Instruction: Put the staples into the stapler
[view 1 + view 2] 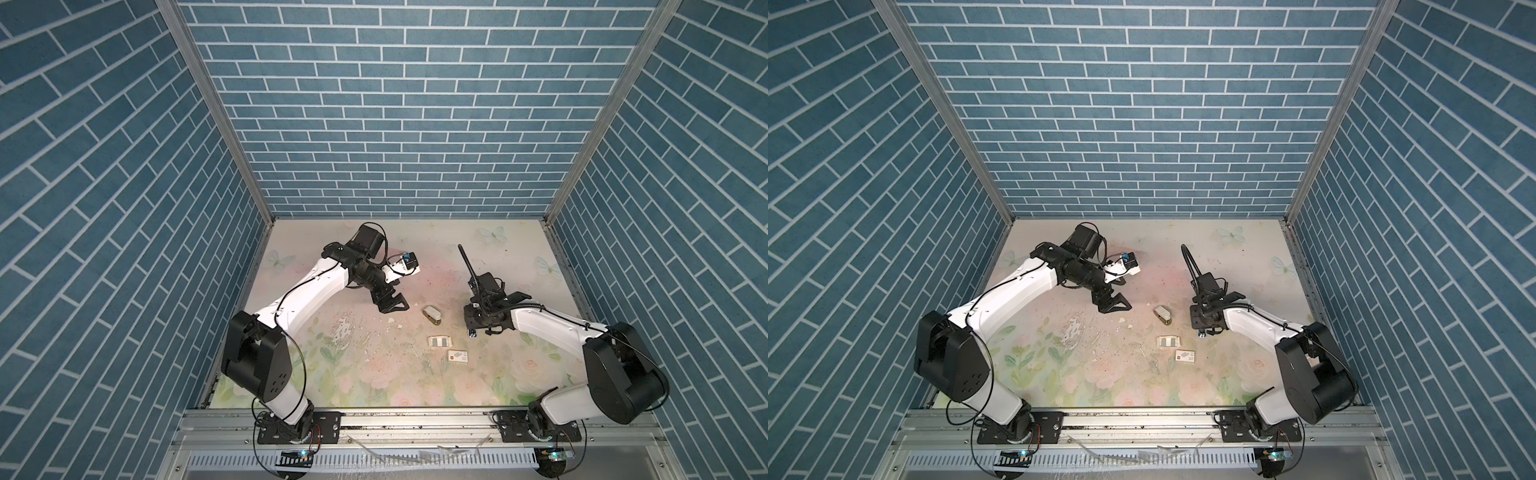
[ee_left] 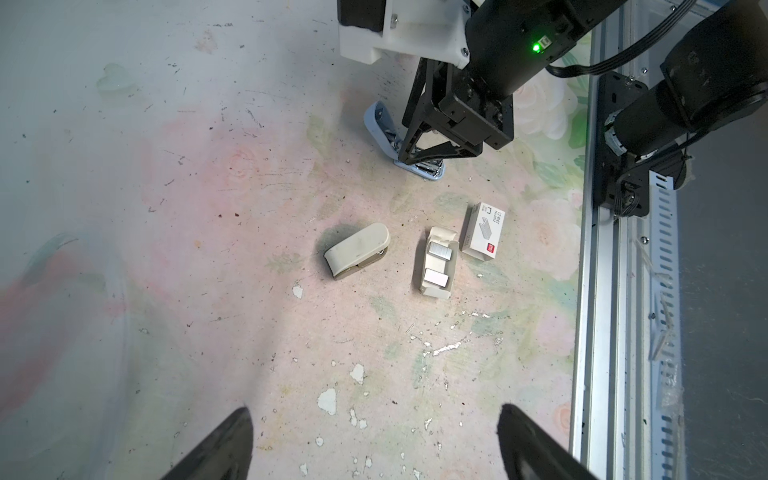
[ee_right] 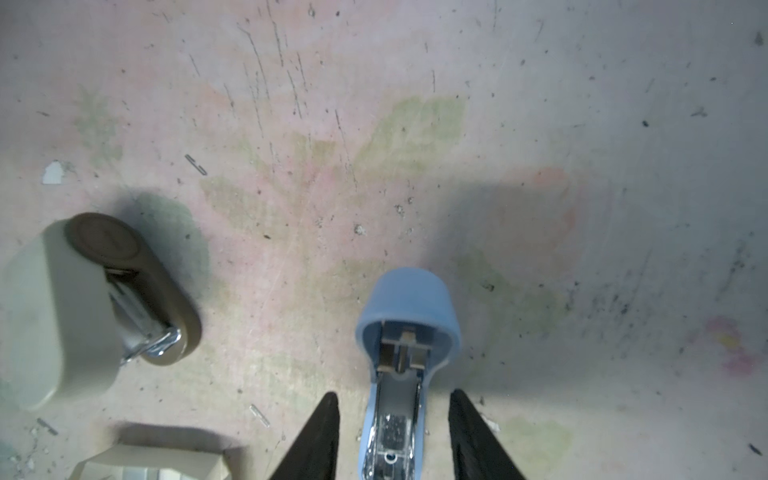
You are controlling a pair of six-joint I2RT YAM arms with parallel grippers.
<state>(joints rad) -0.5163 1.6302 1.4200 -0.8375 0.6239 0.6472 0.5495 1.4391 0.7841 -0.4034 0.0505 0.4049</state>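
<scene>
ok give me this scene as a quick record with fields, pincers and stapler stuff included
blue plastic stapler: lid swung open, metal channel exposed
cream plastic stapler with brown base: closed, apart from both pincers
grey metal staple strips: lying in the cream cardboard tray
white cardboard staple box: beside the tray
left pincer: open, empty, above the table
right pincer: open, straddling the blue stapler, gap each side
</scene>
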